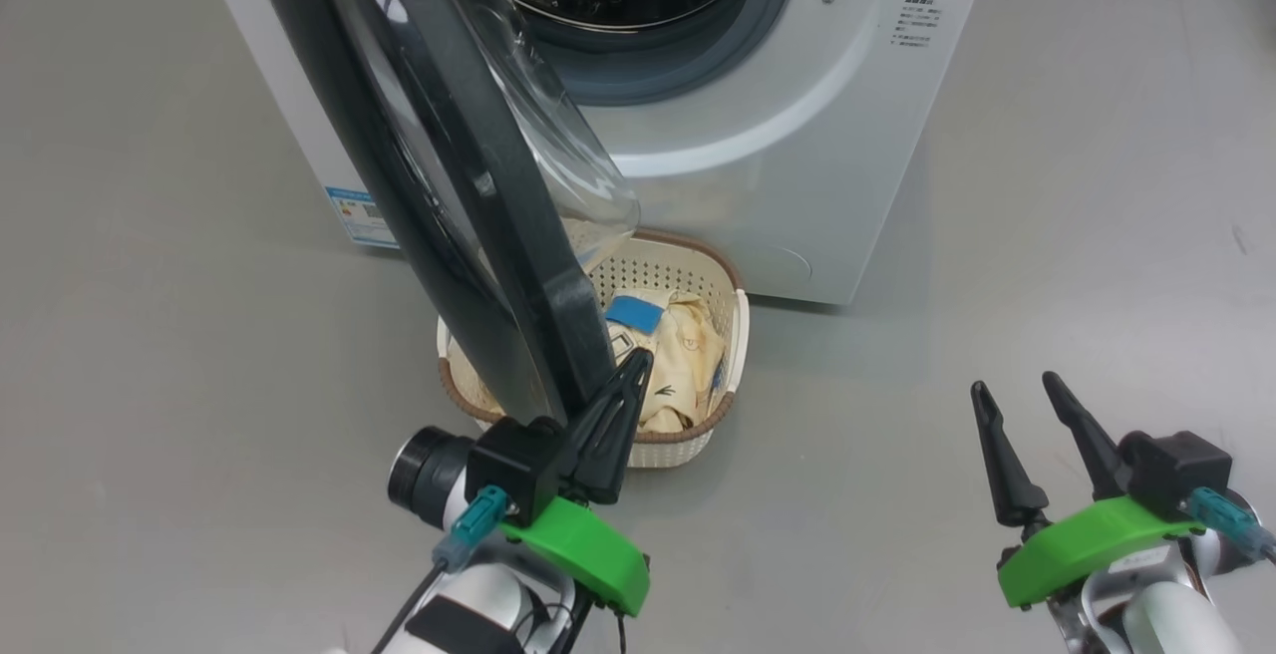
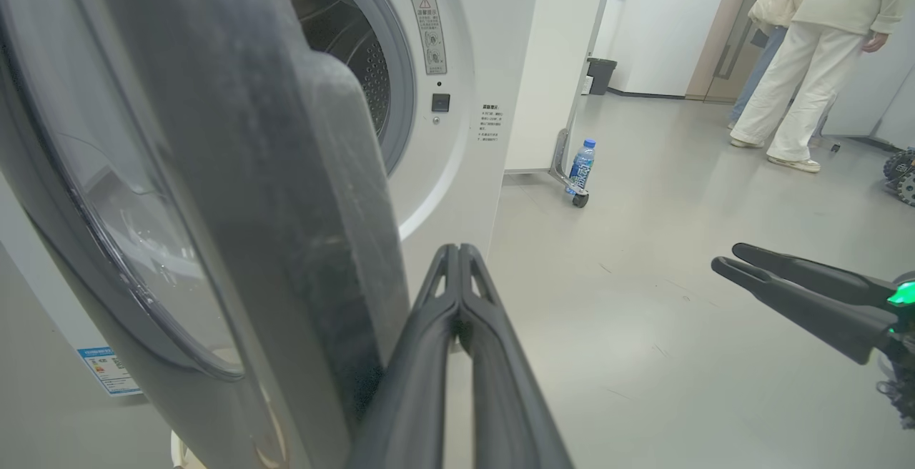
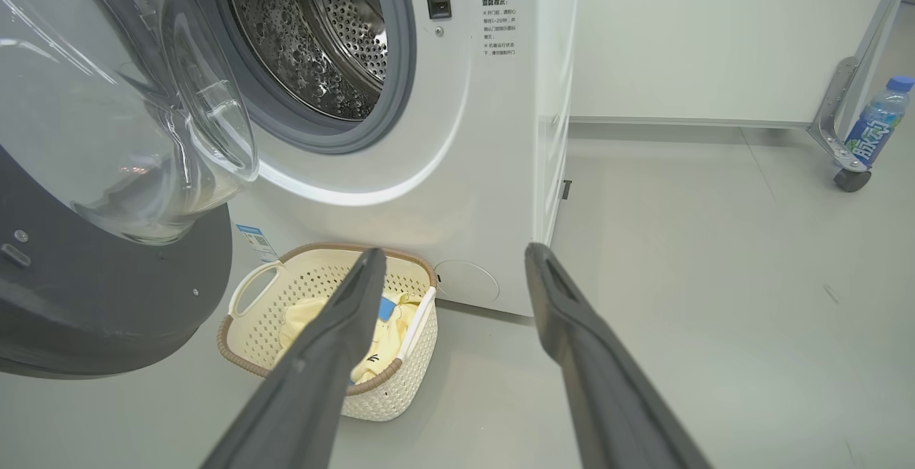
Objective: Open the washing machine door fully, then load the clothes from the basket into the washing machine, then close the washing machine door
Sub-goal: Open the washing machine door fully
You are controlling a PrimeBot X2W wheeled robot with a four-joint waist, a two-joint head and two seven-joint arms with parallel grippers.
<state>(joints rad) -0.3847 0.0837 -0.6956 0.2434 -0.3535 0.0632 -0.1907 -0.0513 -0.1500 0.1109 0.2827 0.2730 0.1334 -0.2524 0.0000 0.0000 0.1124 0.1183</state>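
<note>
Black fingers are nearest to us. Our left gripper (image 1: pixel 636 365) has its two fingers pressed tight together with nothing between them. They sit right by the lower edge of the door (image 1: pixel 469 185), and we cannot tell if they touch it. Our right gripper (image 1: pixel 1016 390) has its fingers spread apart and holds nothing, well off to the right.

The floor (image 1: pixel 1047 235) is smooth, grey and a bit shiny, with a few small dark marks. The door stands open, and its clear bowl hangs above the basket (image 1: pixel 678 450). The basket sits on the floor just in front of the washer (image 1: pixel 797 156). The clothes (image 1: pixel 688 350) lie inside it, cream with a blue patch.

Farther off we see a white wall (image 3: pixel 715 26), a bottle (image 3: pixel 876 126), a dark bin (image 2: pixel 600 74) and a person (image 2: pixel 815 54) in pale clothes.

A blue sticker (image 1: pixel 354 215) is low on the washer's front. Small grey writing (image 1: pixel 917 21) sits beside the opening. Both are too small to read. The bottle's blue label has white letters that read 脉动.
</note>
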